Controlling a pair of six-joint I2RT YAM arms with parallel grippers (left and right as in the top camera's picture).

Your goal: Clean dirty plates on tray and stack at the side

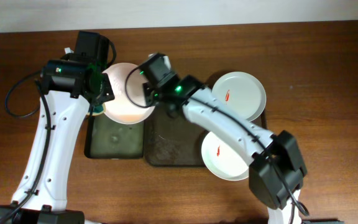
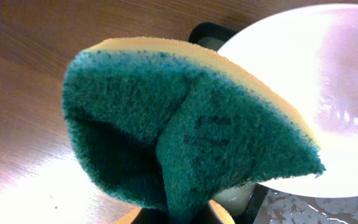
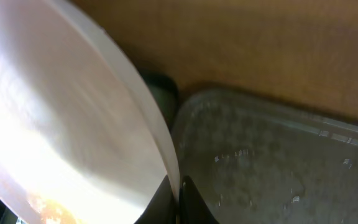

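**A:** Brown wooden tabletop [image 1: 316,56] all round, and the action is up at the left end. The right pincer [image 1: 143,89] is clamped on the rim of the held plate [image 1: 124,102], lifting it tilted above the small tray [image 1: 114,142] with the greenish floor.

**B:** And the left pincer [image 1: 102,93] is closed tight on a sponge [image 2: 185,130], green scouring face towards the camera, yellow backing behind. It's right beside that plate. Touching it? From the wrist view I can't tell.

**A:** Scrubbing step, then, I'd say. Is the plate clean?

**B:** Hard to call. No clear red mark on it, only glare and a warm tinge low on its face.

**A:** What's left to do?

**B:** Plenty. Two more sit on the big tray [image 1: 173,146]: the far plate [image 1: 240,93] at its back right corner, and the near plate [image 1: 225,158] hanging over the front edge. Each shows a small red smear.

**A:** Any stack at the side?

**B:** None that I can see. So I'd judge it as the first of three in hand, two untouched and the stacking not yet begun. Early days.
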